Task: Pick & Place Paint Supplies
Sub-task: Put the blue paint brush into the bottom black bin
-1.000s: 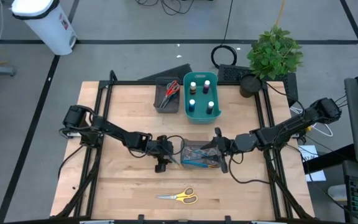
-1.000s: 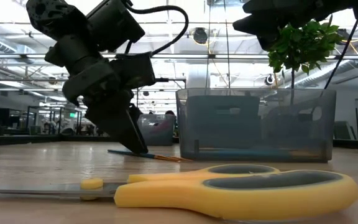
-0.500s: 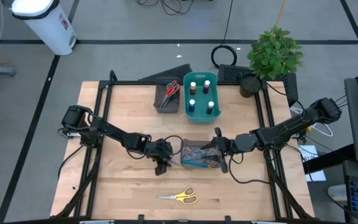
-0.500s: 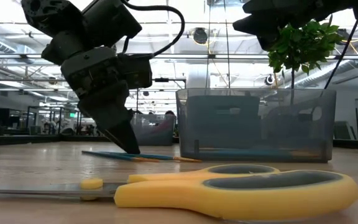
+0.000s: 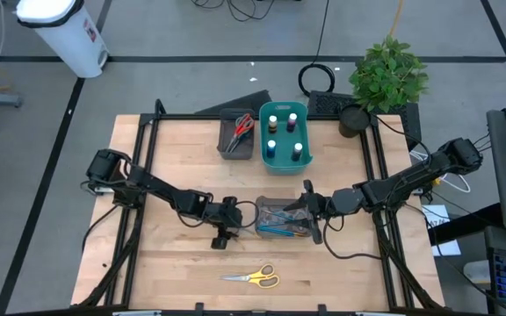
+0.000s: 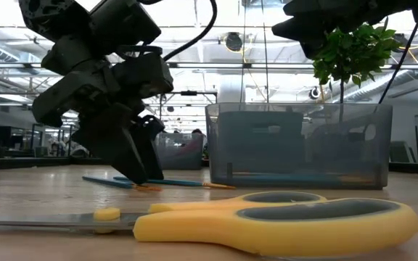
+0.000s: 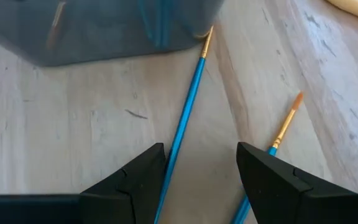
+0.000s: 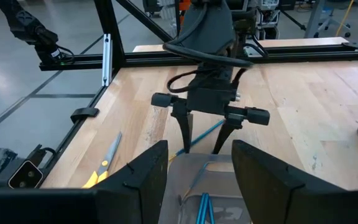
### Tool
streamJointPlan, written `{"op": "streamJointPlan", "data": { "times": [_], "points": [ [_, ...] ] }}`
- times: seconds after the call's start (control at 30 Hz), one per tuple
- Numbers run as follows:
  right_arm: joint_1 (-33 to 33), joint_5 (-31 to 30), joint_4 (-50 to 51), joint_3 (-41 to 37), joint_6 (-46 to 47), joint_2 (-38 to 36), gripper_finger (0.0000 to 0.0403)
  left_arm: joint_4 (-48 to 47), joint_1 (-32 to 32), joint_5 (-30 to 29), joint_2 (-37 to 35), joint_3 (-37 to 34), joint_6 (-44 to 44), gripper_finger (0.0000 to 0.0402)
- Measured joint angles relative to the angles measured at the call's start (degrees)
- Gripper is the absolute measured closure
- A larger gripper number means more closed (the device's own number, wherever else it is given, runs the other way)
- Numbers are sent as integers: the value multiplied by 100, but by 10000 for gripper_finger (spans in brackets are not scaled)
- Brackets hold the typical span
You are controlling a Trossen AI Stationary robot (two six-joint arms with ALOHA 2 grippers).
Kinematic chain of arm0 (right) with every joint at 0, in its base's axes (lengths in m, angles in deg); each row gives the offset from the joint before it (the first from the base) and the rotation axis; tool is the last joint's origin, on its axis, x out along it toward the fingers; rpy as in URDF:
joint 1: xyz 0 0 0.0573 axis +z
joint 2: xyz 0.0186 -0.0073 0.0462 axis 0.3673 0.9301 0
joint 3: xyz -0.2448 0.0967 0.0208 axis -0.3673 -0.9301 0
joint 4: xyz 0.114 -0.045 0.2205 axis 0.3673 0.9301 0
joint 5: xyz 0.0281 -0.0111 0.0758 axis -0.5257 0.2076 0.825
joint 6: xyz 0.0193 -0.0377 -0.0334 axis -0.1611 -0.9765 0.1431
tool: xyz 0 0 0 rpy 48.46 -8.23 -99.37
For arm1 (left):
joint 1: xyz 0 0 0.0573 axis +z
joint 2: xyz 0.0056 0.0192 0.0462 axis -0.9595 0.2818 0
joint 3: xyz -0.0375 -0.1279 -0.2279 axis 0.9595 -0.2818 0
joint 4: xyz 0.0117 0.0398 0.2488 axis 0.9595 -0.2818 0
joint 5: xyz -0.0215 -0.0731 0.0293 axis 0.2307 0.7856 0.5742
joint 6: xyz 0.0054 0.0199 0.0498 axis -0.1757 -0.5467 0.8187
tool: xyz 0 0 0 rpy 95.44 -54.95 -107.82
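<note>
A wooden table [image 5: 174,263] carried two dark arms reaching toward its middle, where a grey tray [image 5: 284,218] held several brushes. At the far edge stood a teal bin [image 5: 285,162] of small paint bottles [image 5: 272,147], beside a second grey tray [image 5: 233,145] holding scissors [image 5: 243,125]. The left gripper [image 5: 224,230] was down at the tabletop just left of the middle tray, fingers spread wide around one of two loose blue-and-orange brushes [image 7: 182,127] and gripping nothing; that brush's tip touched the tray wall. The right gripper [image 5: 308,211] hovered over the middle tray, fingers apart and empty. Yellow-handled scissors [image 5: 251,277] lay alone near the table's front edge
</note>
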Motion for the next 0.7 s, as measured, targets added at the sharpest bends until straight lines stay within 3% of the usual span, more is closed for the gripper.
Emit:
{"op": "streamJointPlan", "data": {
  "times": [0.2,0.7],
  "points": [
    [-1,0,2,0,0,0,232,-81,-140,217,-128,-5,3,192],
    [1,-1,-2,0,0,0,232,-20,-361,106,-277,-7,271,193]
  ]
}}
